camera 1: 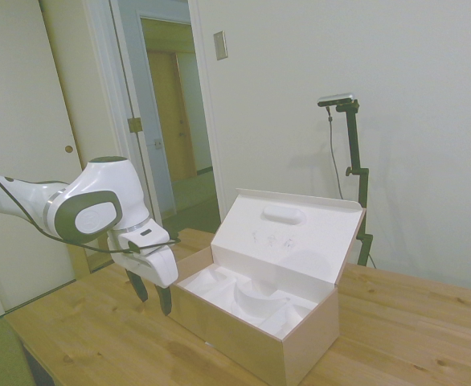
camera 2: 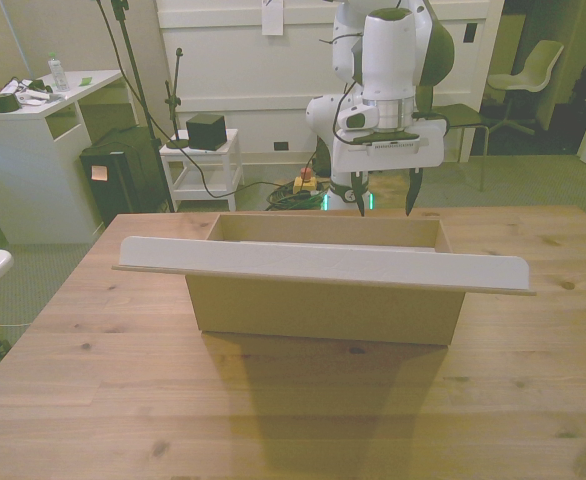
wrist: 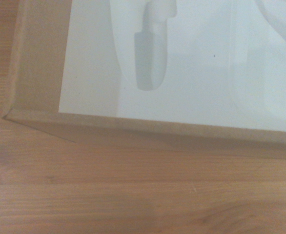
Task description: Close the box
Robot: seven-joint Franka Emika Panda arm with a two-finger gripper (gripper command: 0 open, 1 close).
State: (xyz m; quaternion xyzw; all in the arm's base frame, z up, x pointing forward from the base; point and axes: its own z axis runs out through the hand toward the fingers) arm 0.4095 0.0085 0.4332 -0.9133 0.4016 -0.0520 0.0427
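Claw (camera 2: 384, 203) hangs open and empty, as I see it, just outside the box (camera 1: 255, 334), whose lid (camera 1: 288, 233) stands raised.

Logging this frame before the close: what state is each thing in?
box: open, standing on the table
lid: raised, leaning back past upright
white insert: seated in the box, pockets empty
gripper: open, holding nothing, outside the box's wall

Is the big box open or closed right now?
Open. The box has its lid standing up at the back, so the white insert inside shows.
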